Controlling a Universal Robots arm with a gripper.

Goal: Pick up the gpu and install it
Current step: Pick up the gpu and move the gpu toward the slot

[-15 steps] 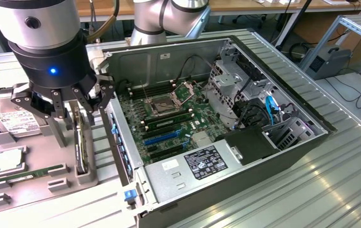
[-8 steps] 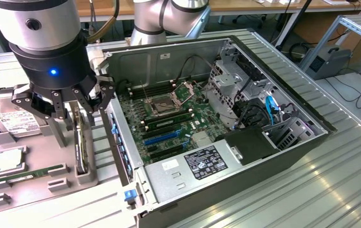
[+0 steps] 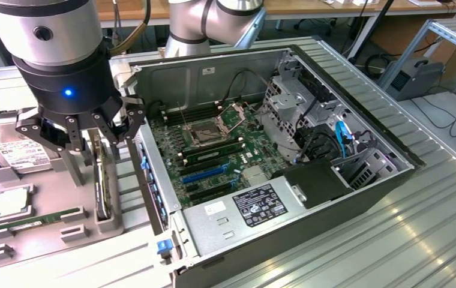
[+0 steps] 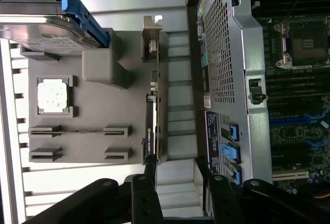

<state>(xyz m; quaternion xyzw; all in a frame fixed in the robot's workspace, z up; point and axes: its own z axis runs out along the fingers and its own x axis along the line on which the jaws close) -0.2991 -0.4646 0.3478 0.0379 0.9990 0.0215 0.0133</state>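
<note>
The gpu (image 3: 98, 186) stands on its edge in a slot of the grey holder tray (image 3: 68, 237), just beside the open computer case (image 3: 236, 210). In the wrist view the gpu (image 4: 149, 131) is a thin dark card with its silvery bracket (image 4: 152, 41) at the far end. My gripper (image 3: 90, 161) hangs directly over the card, open, its fingers (image 3: 74, 165) reaching down near the card's top edge and holding nothing. In the wrist view the gripper (image 4: 174, 168) sits at the card's near end. The motherboard's blue expansion slots (image 3: 206, 174) lie bare inside the case.
The tray also holds a hard drive (image 3: 14, 150) with a blue rail (image 4: 82, 15), a CPU (image 4: 53, 95) and a green RAM stick (image 3: 36, 221). The case's metal wall (image 4: 227, 54) rises close beside the gpu. Ribbed metal table (image 3: 388, 240) surrounds everything.
</note>
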